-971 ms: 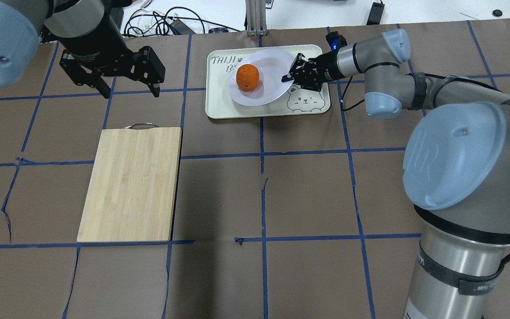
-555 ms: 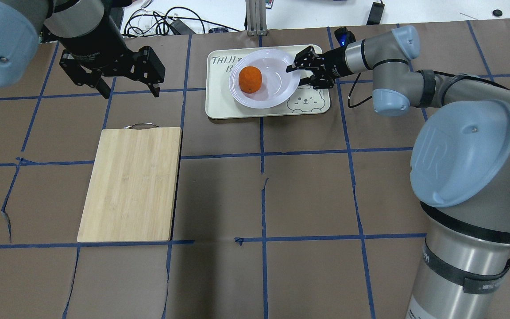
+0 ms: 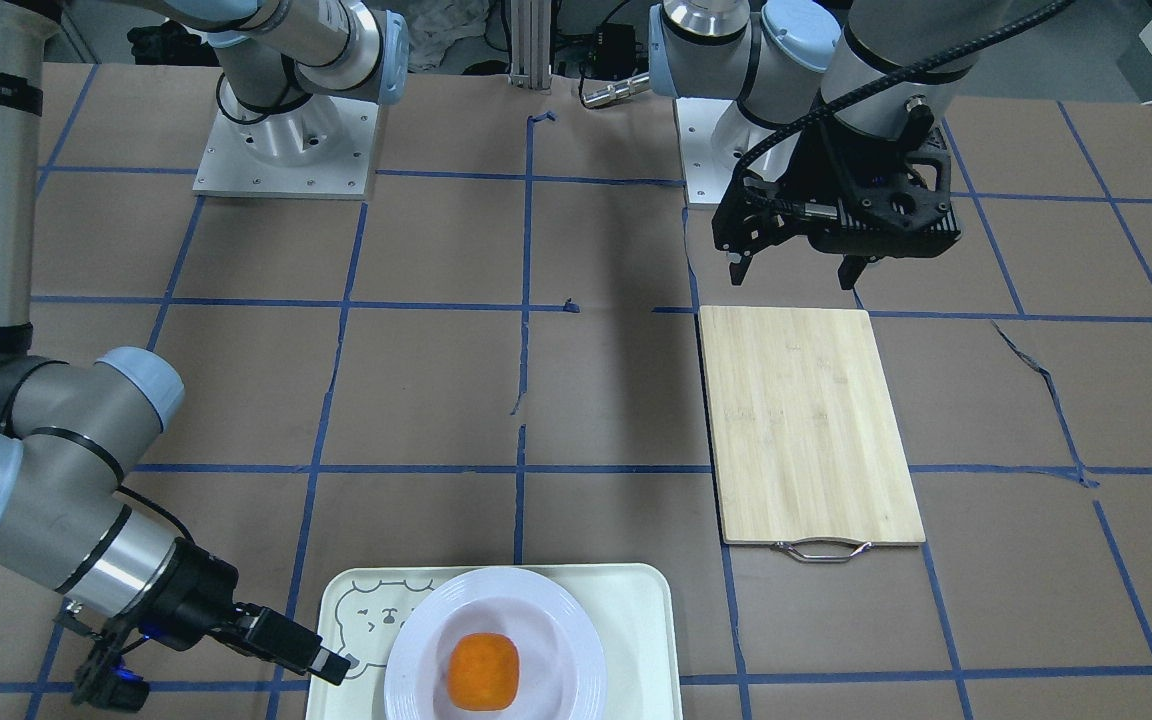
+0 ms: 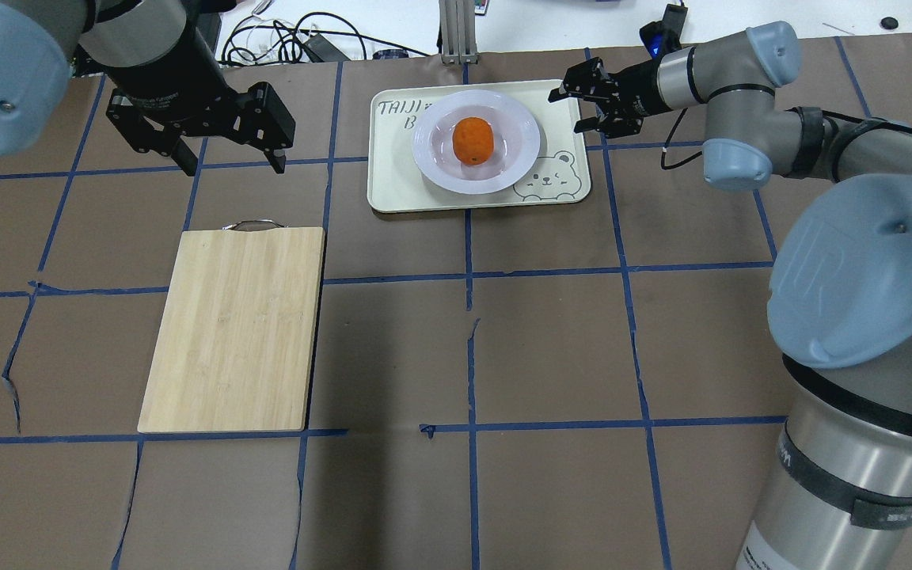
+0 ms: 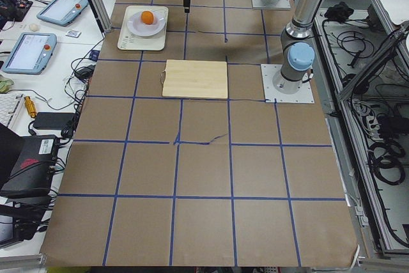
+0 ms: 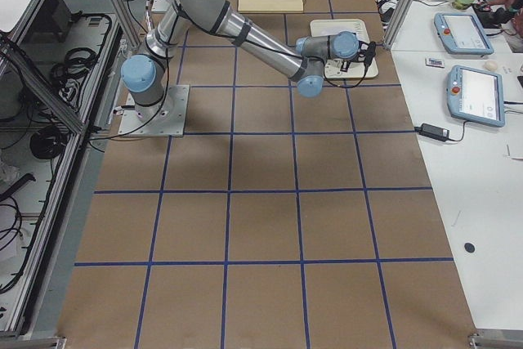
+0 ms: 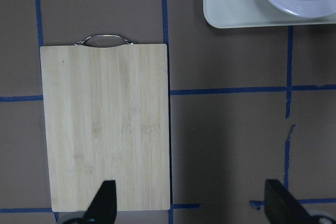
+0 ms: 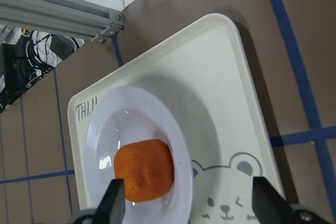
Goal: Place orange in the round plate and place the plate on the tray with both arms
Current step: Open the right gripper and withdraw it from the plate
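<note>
The orange (image 4: 473, 141) lies in the sunken centre of the round plate (image 4: 428, 150), which rests flat on the cream tray (image 4: 393, 186) at the far middle of the table. My right gripper (image 4: 571, 111) is open, just off the tray's right edge and apart from the plate. In the right wrist view the orange (image 8: 144, 170), the plate (image 8: 102, 129) and the tray (image 8: 226, 77) lie ahead of the spread fingers. My left gripper (image 4: 234, 162) hangs open and empty above the table, to the left of the tray, beyond the cutting board's handle.
A bamboo cutting board (image 4: 234, 328) with a metal handle lies left of centre; it also fills the left wrist view as the board (image 7: 105, 124). Cables and a metal post (image 4: 456, 32) stand behind the tray. Blue tape lines cross the brown table cover.
My right gripper let go of the plate's rim and drew back to the right. The plate settled flat on the tray and the orange rolled to its centre. The left arm stayed still.
</note>
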Robot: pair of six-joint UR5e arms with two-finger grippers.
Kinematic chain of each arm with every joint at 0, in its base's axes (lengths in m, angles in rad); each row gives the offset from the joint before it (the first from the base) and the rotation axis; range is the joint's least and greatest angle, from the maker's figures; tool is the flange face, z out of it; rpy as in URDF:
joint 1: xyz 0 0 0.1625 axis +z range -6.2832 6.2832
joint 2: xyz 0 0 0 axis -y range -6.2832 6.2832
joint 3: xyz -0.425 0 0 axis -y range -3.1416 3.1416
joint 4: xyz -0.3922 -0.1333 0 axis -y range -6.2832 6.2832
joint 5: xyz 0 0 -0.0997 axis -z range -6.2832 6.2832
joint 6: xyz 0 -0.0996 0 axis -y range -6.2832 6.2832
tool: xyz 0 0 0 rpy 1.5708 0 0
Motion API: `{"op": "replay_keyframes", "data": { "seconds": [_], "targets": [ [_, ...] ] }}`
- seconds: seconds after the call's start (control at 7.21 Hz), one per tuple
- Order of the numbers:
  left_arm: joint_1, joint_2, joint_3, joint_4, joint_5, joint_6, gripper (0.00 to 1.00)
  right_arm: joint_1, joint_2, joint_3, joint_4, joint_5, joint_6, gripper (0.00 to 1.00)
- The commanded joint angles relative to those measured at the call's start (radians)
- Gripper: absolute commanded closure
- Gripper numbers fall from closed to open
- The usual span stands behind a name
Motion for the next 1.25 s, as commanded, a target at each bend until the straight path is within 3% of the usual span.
{"op": "replay_keyframes", "data": {
  "seconds": [0.0, 0.28, 0.42, 0.55, 0.69, 0.83, 1.11],
  "targets": [
    [0.0, 0.0, 0.0, 0.0, 0.0, 0.0, 0.0, 0.012, -0.155, -0.081, 0.343, -0.273, -0.088, 0.12],
    [0.0, 0.0, 0.0, 0.0, 0.0, 0.0, 0.0, 0.085, -0.257, -0.138, 0.528, -0.452, -0.12, 0.12],
    [0.0, 0.0, 0.0, 0.0, -0.002, 0.0, 0.0, 0.175, -0.304, -0.137, 0.549, -0.595, -0.121, 0.12],
    [0.0, -0.002, 0.0, 0.0, 0.0, -0.001, 0.0, 0.255, -0.338, -0.132, 0.578, -0.658, -0.119, 0.07],
    [0.0, -0.002, 0.0, 0.0, -0.002, 0.0, 0.0, 0.265, -0.395, -0.122, 0.636, -0.656, -0.121, 0.0],
    [0.0, -0.002, 0.0, 0.0, -0.002, 0.0, 0.0, 0.256, -0.456, -0.122, 0.744, -0.647, -0.124, 0.0],
    [0.0, 0.0, 0.0, 0.0, -0.002, 0.0, 0.0, 0.249, -0.512, -0.117, 0.748, -0.648, -0.191, 0.0]
  ]
}}
